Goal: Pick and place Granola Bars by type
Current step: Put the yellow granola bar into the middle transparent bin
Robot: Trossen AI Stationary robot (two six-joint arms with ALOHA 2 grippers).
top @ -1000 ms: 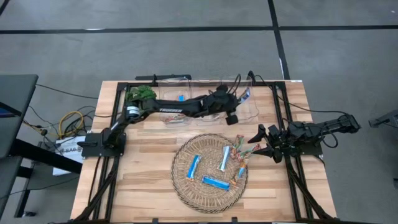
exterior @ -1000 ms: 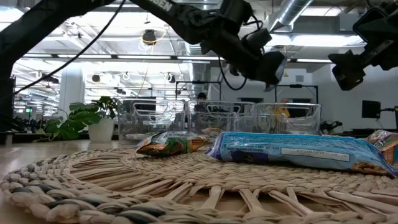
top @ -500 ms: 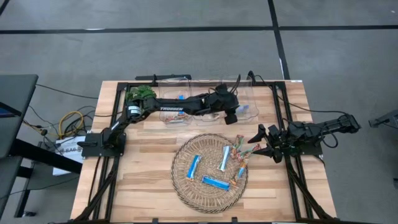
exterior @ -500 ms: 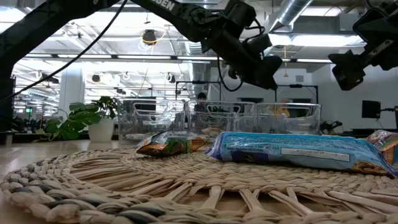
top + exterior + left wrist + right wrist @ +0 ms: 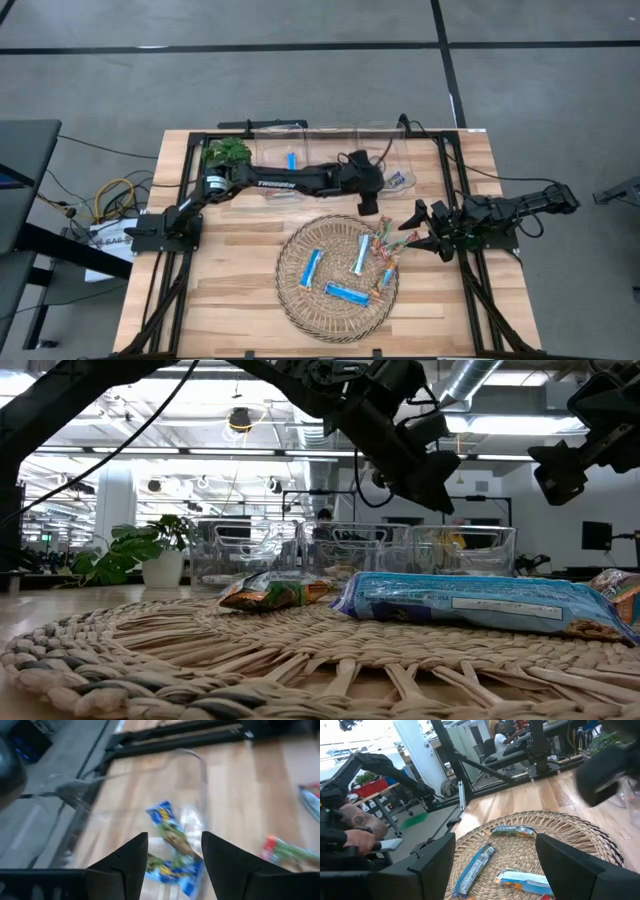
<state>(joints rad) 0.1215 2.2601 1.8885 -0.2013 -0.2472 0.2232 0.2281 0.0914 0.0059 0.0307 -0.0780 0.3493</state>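
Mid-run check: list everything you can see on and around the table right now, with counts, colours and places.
Woven tray: one, tan, round, front centre of the table.
Blue bars on the tray: three, bright blue with white marks, spread across the tray.
Multicoloured bars: a small cluster, orange, red and green; count unclear; at the tray's right edge.
Clear bins: a row, count unclear, transparent, along the table's far edge.
Bar in the left-hand bin: one, blue.
Bars in the right-hand bin: blue, count unclear.
Plant: one, green, far-left corner.
Table: one, light wood.
Left end effector: open, empty, between the bins and the tray.
Right end effector: open, empty, at the tray's right edge.
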